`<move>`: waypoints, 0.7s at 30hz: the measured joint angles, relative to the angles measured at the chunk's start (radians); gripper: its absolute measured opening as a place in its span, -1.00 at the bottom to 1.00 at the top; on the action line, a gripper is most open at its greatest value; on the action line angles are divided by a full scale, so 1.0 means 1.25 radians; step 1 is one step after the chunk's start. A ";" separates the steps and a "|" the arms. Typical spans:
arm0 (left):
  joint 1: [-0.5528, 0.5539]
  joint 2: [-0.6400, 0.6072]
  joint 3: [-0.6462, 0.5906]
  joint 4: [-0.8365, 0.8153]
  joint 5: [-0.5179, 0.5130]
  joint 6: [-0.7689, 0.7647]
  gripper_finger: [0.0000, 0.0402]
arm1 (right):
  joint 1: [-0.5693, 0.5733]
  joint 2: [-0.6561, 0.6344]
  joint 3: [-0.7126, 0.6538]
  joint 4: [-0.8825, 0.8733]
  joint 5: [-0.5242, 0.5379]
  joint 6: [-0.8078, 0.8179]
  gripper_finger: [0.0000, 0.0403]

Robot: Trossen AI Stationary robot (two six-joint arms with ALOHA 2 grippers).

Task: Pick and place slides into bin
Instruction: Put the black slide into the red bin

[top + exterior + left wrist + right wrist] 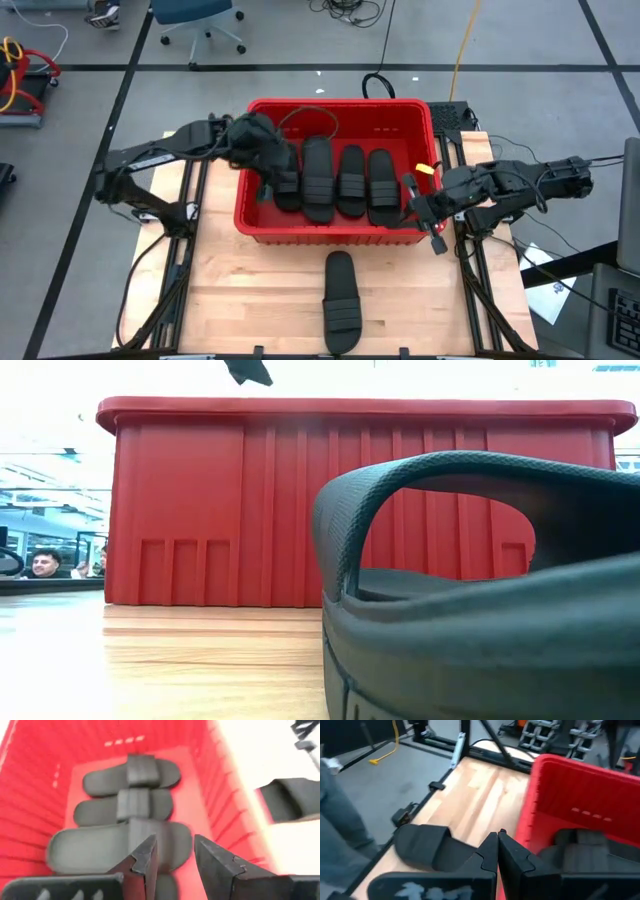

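Beneath the parted left claw (172, 855) lie slides (100, 847) inside the bin (30, 785).

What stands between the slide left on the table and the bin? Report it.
Nothing visible. Only bare table lies between the slide and the bin. The right gripper sits at its right rim, the left gripper over the bin.

Near slide (480, 600) (toe end) cropped

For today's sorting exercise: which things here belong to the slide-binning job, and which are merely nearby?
Job:
- slides in the bin
- slide on the table
- red bin
- left gripper
- right gripper

Nearby:
- office chair
- yellow cable
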 joint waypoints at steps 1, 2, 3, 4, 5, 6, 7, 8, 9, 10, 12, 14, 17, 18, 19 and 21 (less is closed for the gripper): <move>-0.016 -0.009 0.000 -0.001 0.000 -0.019 -0.38 | 0.012 0.003 0.000 -0.003 0.000 0.007 -1.00; -0.034 -0.017 0.000 -0.003 -0.002 -0.039 -0.38 | 0.025 0.007 0.000 -0.004 0.000 0.016 -1.00; -0.052 -0.022 0.000 -0.003 -0.009 -0.061 -0.38 | 0.038 0.011 0.000 -0.003 0.000 0.029 -1.00; -0.071 -0.029 0.000 -0.003 -0.018 -0.082 -0.38 | 0.050 0.016 0.000 -0.003 0.000 0.044 -1.00; -0.090 -0.036 0.000 -0.004 -0.028 -0.096 -0.38 | 0.064 0.021 0.000 -0.004 0.000 0.060 -1.00; -0.109 -0.041 0.000 -0.004 -0.038 -0.111 -0.38 | 0.079 0.028 0.000 -0.004 0.000 0.078 -1.00; -0.130 -0.046 0.000 -0.003 -0.048 -0.125 -0.38 | 0.094 0.034 0.000 -0.004 0.000 0.095 -1.00; -0.150 -0.051 0.000 -0.004 -0.060 -0.137 -0.38 | 0.110 0.042 0.000 -0.004 0.000 0.111 -1.00; -0.170 -0.053 0.000 -0.004 -0.071 -0.149 -0.38 | 0.128 0.049 0.000 -0.004 0.000 0.126 -1.00; -0.187 -0.056 0.000 -0.004 -0.083 -0.159 -0.38 | 0.144 0.056 0.000 -0.004 0.000 0.140 -1.00; -0.224 -0.059 0.000 -0.005 -0.107 -0.176 -0.38 | 0.177 0.072 0.000 -0.003 -0.001 0.166 -1.00; -0.254 -0.061 0.000 -0.004 -0.126 -0.184 -0.38 | 0.210 0.091 0.000 -0.003 -0.001 0.198 -1.00; -0.291 -0.060 0.000 -0.005 -0.146 -0.190 -0.38 | 0.256 0.120 0.000 -0.003 -0.001 0.247 -1.00; -0.299 -0.060 0.000 -0.005 -0.147 -0.190 -0.38 | 0.270 0.130 0.000 -0.003 0.000 0.261 -1.00; -0.308 -0.060 0.000 -0.005 -0.147 -0.192 -0.38 | 0.283 0.141 0.000 0.000 0.000 0.274 -1.00; -0.323 -0.060 0.000 -0.005 -0.147 -0.198 -0.38 | 0.303 0.166 0.000 0.014 0.000 0.301 -1.00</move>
